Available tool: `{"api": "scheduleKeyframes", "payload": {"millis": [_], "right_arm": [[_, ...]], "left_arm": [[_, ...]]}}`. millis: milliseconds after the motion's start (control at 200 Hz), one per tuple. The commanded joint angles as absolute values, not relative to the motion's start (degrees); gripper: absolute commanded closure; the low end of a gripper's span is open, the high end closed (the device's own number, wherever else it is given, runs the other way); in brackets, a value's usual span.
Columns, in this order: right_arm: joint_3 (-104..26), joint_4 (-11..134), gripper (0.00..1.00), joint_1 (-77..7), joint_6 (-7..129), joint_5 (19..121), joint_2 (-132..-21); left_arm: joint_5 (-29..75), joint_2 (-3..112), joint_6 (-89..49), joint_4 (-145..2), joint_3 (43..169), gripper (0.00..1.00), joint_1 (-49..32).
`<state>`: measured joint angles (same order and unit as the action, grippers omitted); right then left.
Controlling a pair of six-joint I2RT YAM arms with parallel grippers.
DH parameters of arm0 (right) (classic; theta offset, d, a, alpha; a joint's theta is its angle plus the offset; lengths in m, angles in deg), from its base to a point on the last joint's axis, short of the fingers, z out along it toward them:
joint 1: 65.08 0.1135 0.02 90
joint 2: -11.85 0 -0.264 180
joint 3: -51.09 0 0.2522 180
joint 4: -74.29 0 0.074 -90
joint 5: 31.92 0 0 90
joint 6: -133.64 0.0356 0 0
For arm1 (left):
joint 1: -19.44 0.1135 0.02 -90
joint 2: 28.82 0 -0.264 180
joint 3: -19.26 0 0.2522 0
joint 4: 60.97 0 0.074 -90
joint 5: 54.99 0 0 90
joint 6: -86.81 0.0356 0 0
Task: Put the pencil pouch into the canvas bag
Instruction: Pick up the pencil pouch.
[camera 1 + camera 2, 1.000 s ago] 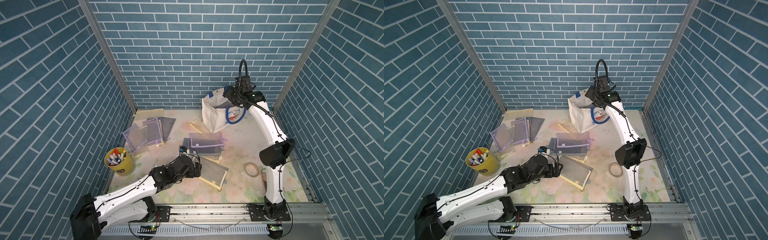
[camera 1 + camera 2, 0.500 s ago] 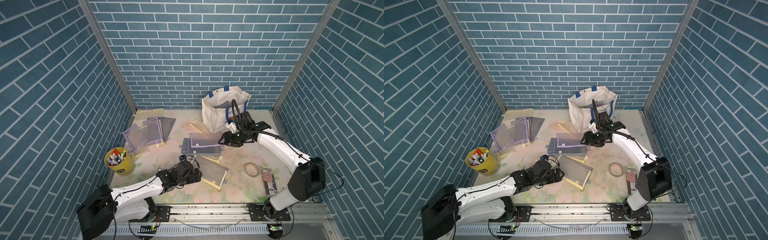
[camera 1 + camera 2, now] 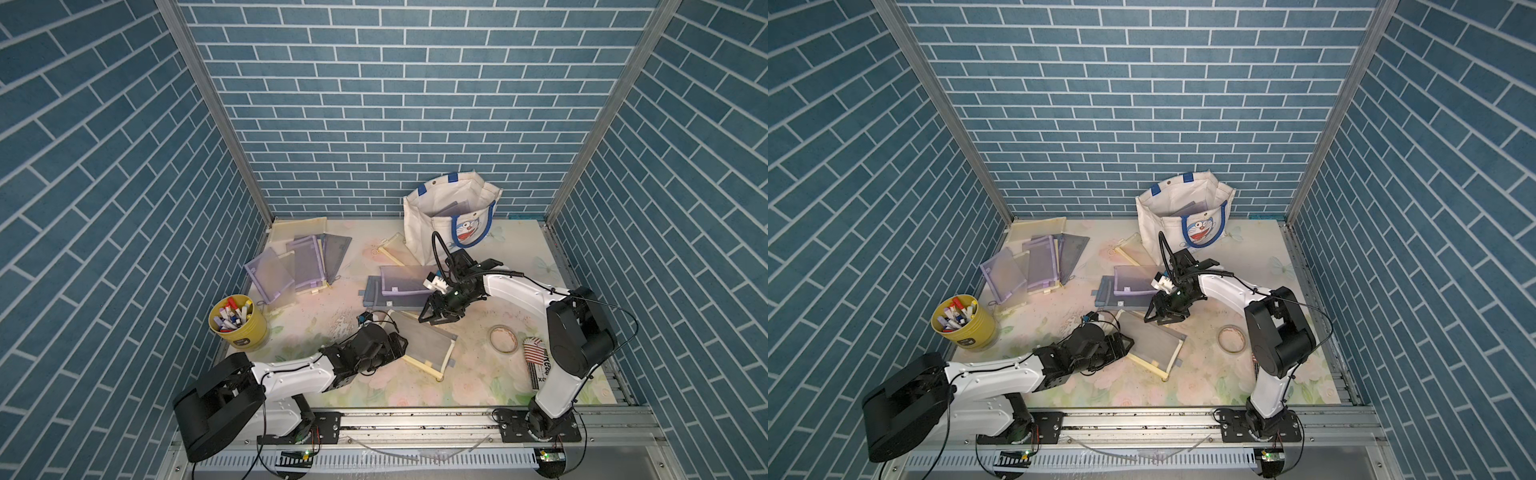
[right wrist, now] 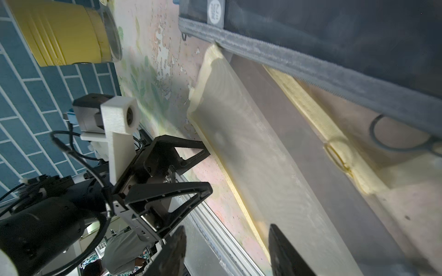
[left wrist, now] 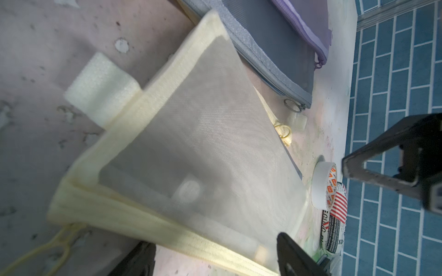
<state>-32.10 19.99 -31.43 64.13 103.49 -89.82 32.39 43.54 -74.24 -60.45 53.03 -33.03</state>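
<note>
Cream mesh on the counter (image 3: 478,386): that's the pencil pouch (image 3: 424,347), lying flat just below centre frame in both top views, its far corner touching a grey pouch (image 3: 376,293) with a purple one stacked on top. The left claw (image 3: 400,345) sits low at the pouch's left edge, jaws spread wide; the left wrist view shows the pouch's hem lying between the two black fingers (image 5: 294,258). The right claw (image 3: 436,321) hangs over the pouch's upper corner, jaws parted too, gripping nothing. Up at the back, right of centre, stands the canvas bag (image 3: 417,228), mouth open, well apart from the pouch. Over at the left edge there's a yellow cup of markers (image 3: 239,324), and a tape roll (image 3: 503,338) lies to the pouch's right.
</note>
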Motion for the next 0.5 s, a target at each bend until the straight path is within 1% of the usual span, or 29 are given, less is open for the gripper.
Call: {"api": "scheduleKeyframes", "payload": {"millis": [0,100,305,375,495], "right_arm": [[-29.9,22.4,0.45,-31.2,61.1,103.5,-91.6],[-30.2,22.0,0.45,-31.2,60.6,101.0,-92.8],[-30.1,21.0,0.44,-31.2,59.0,95.9,-91.7],[-29.1,21.9,0.44,-31.2,58.8,95.8,-92.3],[-26.6,25.6,0.44,-31.3,59.1,98.7,-94.1]], "left_arm": [[33.3,45.3,-75.5,-64.2,52.8,0.24,-32.9],[34.0,45.1,-75.8,-65.0,52.8,0.27,-32.8],[34.5,46.1,-76.8,-64.0,52.5,0.27,-32.9],[34.6,46.2,-76.8,-63.7,52.6,0.27,-32.9],[34.5,46.5,-76.5,-63.5,52.8,0.27,-32.8]]}}
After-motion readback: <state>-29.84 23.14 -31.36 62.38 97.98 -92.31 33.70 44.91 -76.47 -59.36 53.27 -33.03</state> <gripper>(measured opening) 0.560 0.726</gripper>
